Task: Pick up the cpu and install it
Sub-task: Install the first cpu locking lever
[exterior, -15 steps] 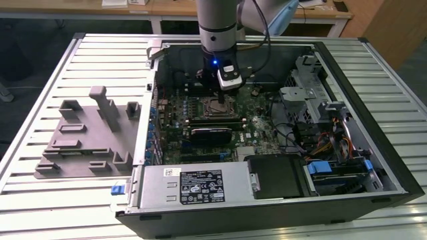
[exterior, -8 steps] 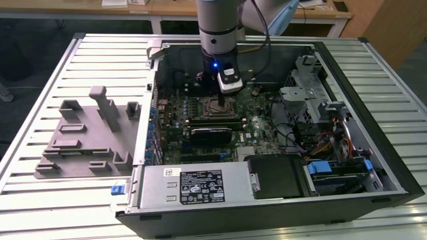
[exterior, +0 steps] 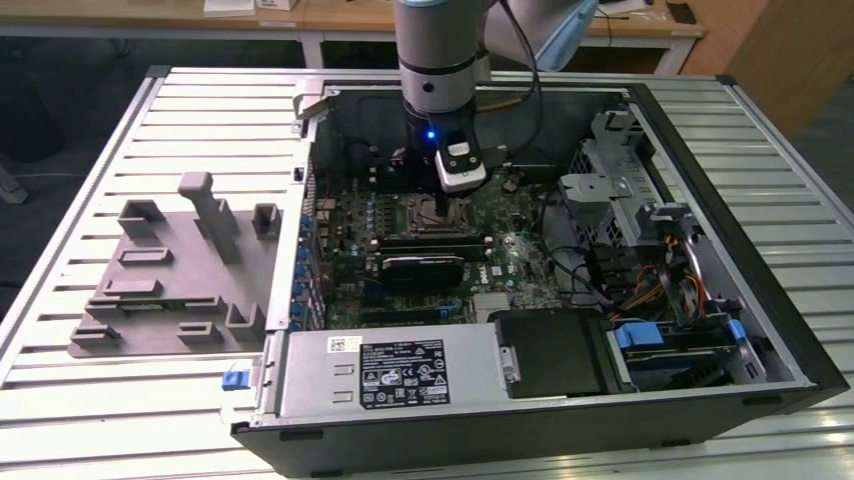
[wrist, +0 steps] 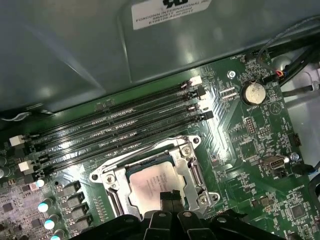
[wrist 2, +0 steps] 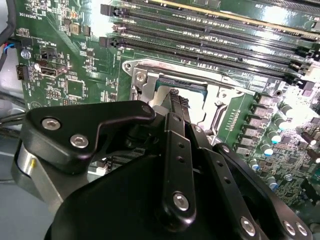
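Cpu (wrist: 154, 185) sits flat inside the motherboard socket (wrist: 150, 177), framed by the socket's metal bracket, pale silvery top facing up. End effector (wrist: 171, 196) is directly over the socket, fingertips together at one edge of the cpu; in the first wrist view the two tips appear pressed side by side with no gap, so clenched, and nothing is seen pinched between them. Whether the tips touch the cpu cannot be told.

Counts: one cpu, one socket, four long memory slots (wrist: 115, 132) running on each side of the socket, one round coin battery (wrist: 252, 92) past the slots' end.

Second wrist view shows the end effector's black linkage (wrist 2: 177, 165) covering most of the socket (wrist 2: 200, 100). Exterior view alone shows the whole open computer case (exterior: 747, 300) on the slatted table (exterior: 80, 420), with one grey fixture block (exterior: 174, 270) beside the case.
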Robot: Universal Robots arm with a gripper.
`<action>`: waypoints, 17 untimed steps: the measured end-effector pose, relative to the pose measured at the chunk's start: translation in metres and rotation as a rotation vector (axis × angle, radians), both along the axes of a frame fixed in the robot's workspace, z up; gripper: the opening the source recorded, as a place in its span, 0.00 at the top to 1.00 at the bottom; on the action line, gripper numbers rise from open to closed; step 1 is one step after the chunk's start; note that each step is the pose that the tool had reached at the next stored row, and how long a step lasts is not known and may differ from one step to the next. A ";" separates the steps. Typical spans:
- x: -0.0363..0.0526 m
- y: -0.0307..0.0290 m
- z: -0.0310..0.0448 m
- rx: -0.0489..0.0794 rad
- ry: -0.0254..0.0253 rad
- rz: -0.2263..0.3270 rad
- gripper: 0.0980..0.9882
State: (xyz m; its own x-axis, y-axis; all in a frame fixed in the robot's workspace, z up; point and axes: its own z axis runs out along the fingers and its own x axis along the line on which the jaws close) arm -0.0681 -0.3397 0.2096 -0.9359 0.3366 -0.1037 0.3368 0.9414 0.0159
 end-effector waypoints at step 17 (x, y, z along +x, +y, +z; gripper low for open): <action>0.0000 -0.0001 0.0150 0.028 -0.0001 0.000 0.99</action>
